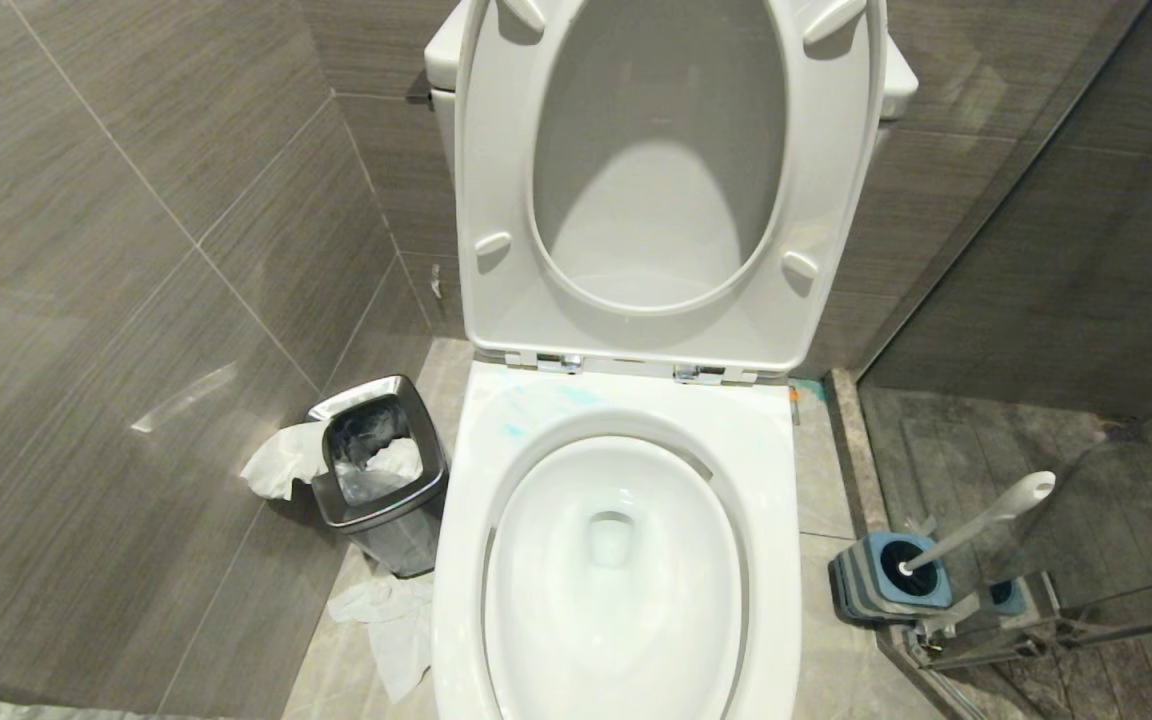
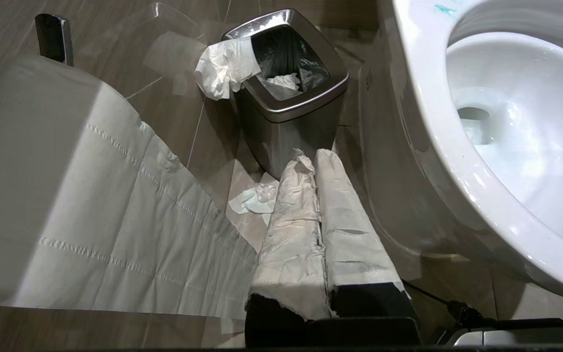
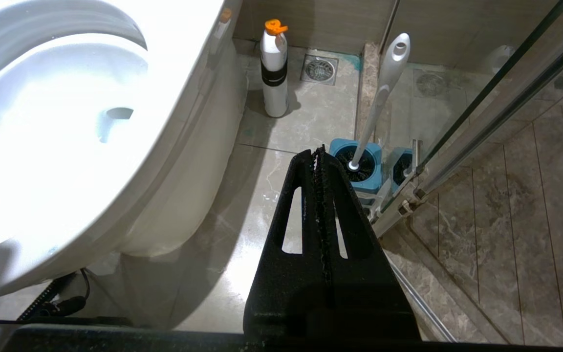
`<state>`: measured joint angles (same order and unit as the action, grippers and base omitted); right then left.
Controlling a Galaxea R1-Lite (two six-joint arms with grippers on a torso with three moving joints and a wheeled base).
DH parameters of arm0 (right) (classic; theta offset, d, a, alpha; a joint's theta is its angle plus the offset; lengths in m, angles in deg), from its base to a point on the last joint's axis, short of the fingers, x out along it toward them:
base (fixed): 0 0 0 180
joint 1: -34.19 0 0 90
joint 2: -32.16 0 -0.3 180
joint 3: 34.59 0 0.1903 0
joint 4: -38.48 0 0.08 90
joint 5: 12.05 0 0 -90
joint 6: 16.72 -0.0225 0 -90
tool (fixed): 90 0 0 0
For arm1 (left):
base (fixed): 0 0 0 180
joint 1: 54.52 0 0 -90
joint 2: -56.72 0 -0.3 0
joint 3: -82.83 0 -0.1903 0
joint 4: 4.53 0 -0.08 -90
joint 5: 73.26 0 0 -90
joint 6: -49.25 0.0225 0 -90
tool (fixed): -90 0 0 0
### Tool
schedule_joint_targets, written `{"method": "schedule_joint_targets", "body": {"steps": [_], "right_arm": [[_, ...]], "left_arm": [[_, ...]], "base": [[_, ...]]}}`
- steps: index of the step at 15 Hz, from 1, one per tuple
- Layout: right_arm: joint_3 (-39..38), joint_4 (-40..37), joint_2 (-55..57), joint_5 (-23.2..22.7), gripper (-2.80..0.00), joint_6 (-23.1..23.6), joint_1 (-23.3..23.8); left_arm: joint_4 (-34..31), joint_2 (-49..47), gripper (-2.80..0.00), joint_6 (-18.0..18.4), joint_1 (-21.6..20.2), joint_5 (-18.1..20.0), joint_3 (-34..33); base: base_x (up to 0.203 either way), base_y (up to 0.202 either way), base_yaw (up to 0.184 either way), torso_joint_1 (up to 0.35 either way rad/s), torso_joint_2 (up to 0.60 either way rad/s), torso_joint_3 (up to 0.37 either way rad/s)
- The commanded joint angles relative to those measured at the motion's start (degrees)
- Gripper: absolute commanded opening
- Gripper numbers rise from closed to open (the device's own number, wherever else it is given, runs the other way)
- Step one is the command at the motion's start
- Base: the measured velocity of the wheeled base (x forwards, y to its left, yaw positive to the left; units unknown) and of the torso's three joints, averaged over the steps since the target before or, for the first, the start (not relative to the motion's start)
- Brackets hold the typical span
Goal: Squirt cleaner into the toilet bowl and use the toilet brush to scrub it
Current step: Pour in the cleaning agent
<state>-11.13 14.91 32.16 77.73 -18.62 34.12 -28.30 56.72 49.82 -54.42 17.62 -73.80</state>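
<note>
- Right gripper [image 3: 319,152]: you had its fingers pressed together, holding nothing, low beside the toilet bowl [image 3: 42,146].
- Toilet brush [image 3: 378,93]: stood just beyond those fingertips, head sunk in the blue holder [image 3: 359,168], handle leaning free. Likely light, stiff, smooth plastic; take it mid-handle, above the holder.
- Bottle [image 3: 274,68]: white, orange cap, upright on the floor past the fingertips, beside the bowl's base; probably the cleaner's container.
- Cleaner [image 1: 536,405]: pale blue smears on the rim; basin held clear water.
- Left gripper [image 2: 313,161]: paper-wrapped fingers together, empty; the bin [image 2: 306,100], just ahead of them, held crumpled tissue.
</note>
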Motion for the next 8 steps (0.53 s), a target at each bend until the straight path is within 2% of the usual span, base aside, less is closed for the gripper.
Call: {"method": "schedule_joint_targets", "body": {"steps": [1,8], "right_arm": [[-0.01,-0.05,0.0,-0.04,-2.8,-0.03,-0.01],[-0.01,-0.04,0.02,-0.04,-2.8,-0.03,-0.01]], "left_arm": [[0.05,-0.09,-2.8,-0.22,-0.01,-0.52,-0.18],[0.05,-0.09,-2.8,-0.31,-0.01,-0.53,-0.18]], "base": [[0.0,0.0,0.0,0.0,0.0,0.0],[0.0,0.0,0.0,0.0,0.0,0.0]]}}
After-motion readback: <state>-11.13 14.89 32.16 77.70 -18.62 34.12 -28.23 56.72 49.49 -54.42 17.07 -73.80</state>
